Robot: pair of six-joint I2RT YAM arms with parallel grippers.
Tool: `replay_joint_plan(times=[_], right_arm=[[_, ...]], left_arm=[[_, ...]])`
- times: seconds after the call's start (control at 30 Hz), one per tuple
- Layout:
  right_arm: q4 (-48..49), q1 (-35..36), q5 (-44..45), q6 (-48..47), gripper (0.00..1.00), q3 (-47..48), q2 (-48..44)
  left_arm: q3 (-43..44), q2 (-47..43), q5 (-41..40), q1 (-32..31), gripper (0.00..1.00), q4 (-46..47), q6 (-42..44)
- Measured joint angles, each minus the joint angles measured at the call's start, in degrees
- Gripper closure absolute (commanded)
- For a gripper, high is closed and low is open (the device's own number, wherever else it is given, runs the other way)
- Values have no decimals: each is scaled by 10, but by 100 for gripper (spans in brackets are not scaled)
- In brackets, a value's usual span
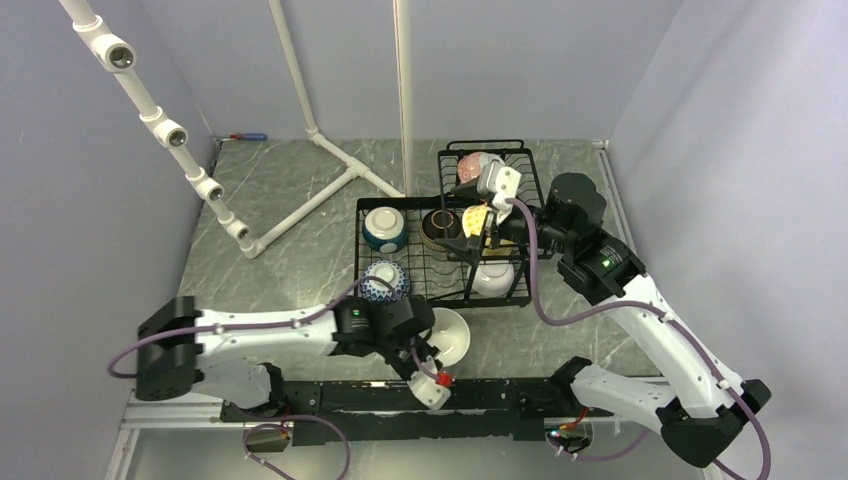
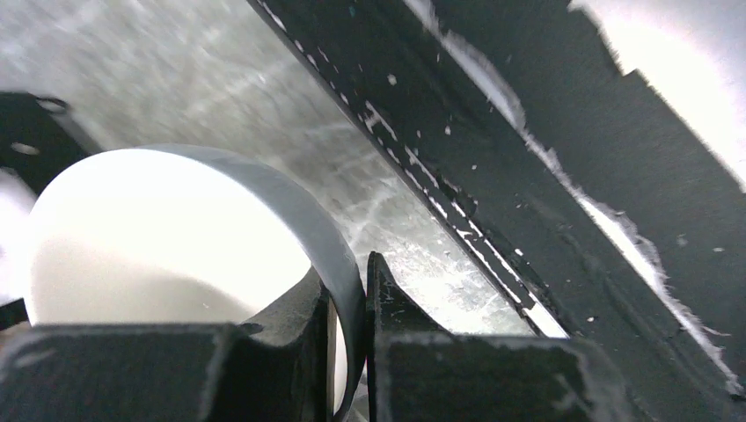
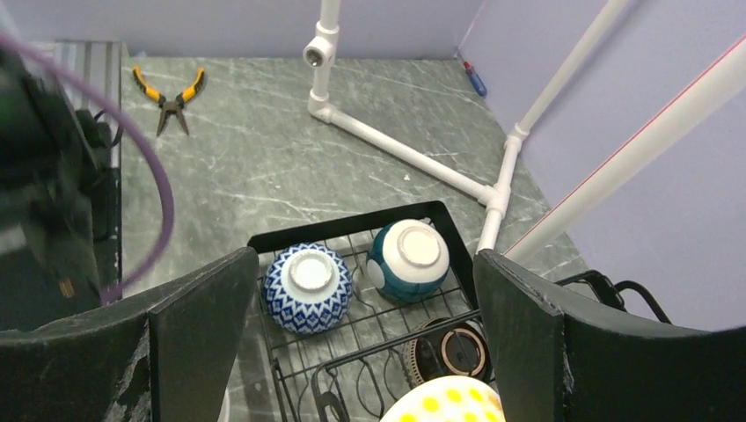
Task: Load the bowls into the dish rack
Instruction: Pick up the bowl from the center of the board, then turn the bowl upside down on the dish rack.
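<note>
The black wire dish rack stands mid-table. Upside down in its lower tray are a teal-and-white bowl, a blue-patterned bowl, a dark brown bowl and a white bowl. A pink bowl sits in the raised basket. My right gripper is open, its fingers wide apart just above a yellow-dotted bowl, which also shows in the right wrist view. My left gripper is shut on the rim of a plain white bowl being lifted off the table in front of the rack; the left wrist view shows the rim clamped.
A white pipe frame runs across the back left of the table. Pliers lie at the left side, and a small screwdriver lies by the back wall. A black rail runs along the near edge, close to the left gripper.
</note>
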Motion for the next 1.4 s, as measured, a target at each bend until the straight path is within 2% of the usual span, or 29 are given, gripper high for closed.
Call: replay_joint_plan(times=[0.3,0.37,0.57,0.77,1.03,1.2,1.4], right_arm=[[0,0,-87,-102,0,-47,-33],[0,0,-109,-136,0,-58,-42],[0,0,-151,-241,0,-91,-73],[-5,1,-180,-324,0,-100,-70],[-31,27,-183,-416,0,-100,-24],[-30,57,-175,-450,0,-100,6],[-2,101,-138,-482,0,-100,30]], left_arm=[[2,-173,80,20,97,-61,4],[6,-198,102,54,97,-89,12],[52,-231,168,209,97,-190,57],[128,-184,258,321,97,-289,130],[282,-40,380,448,97,-476,280],[370,20,414,477,97,-535,351],[389,37,425,478,97,-549,376]])
